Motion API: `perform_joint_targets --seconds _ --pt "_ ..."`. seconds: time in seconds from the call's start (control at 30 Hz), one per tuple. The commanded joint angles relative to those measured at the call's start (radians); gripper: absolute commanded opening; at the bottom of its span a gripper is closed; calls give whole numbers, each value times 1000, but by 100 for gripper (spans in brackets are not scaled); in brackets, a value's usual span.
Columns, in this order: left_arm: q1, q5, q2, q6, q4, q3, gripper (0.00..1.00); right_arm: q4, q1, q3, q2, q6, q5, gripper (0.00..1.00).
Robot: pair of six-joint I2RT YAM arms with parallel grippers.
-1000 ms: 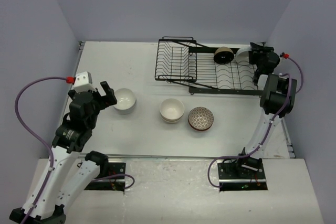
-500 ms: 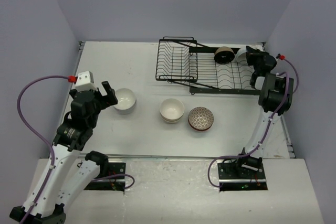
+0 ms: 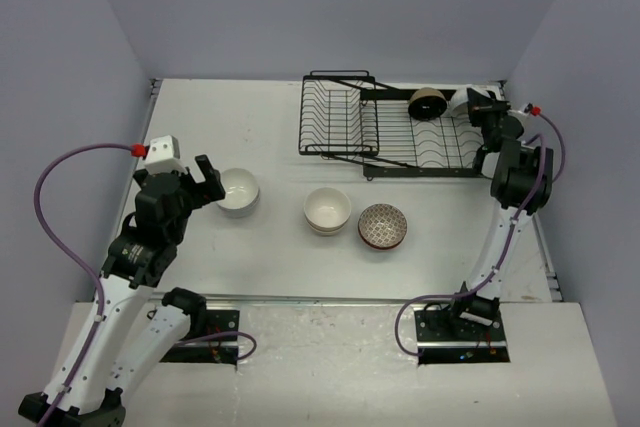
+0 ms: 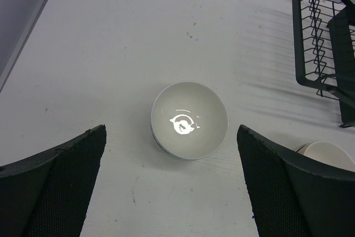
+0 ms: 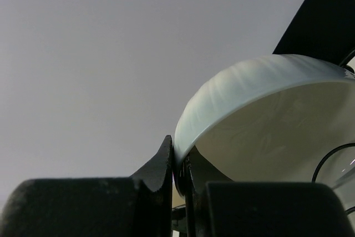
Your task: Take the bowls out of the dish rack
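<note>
Right hand (image 5: pixel 178 165) closed on the rim of the white bowl (image 5: pixel 266 115): 1 finger on the outer wall, 1 on the inner. Bowl stands on edge, tilted, at the far right end of the rack (image 3: pixel 380 132). Just left of it, in the same flat tray section, the dark bowl (image 3: pixel 427 104) with a tan outside also stands on edge. That makes 2 bowls in the rack.

Left hand (image 3: pixel 208 179) open wide, held above the counter (image 3: pixel 260 117) and touching nothing. Plain bowl (image 4: pixel 189 119) sits upright on the counter, seen between the 2 fingers, with a glint of light in its bottom. Further right on the counter: cream bowl (image 3: pixel 327 210), then the patterned bowl (image 3: pixel 383 225), reddish, just beside it. All 3 lie in front of the rack, apart from it.
</note>
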Motion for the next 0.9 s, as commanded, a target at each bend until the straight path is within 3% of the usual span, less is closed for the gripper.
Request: perform_joint_targets --seconds 0.0,0.23,0.53,0.87 --pt "-3 10 -3 21 47 -7 100 200 -11 72 8 -44 -58 0" --pt "-3 11 2 22 50 -7 100 301 -11 120 42 -13 -90 0" --pt "-2 17 8 24 51 -9 100 407 -11 50 -10 19 -49 0" --pt "-2 23 11 27 54 -10 100 442 -13 79 -24 30 -49 0"
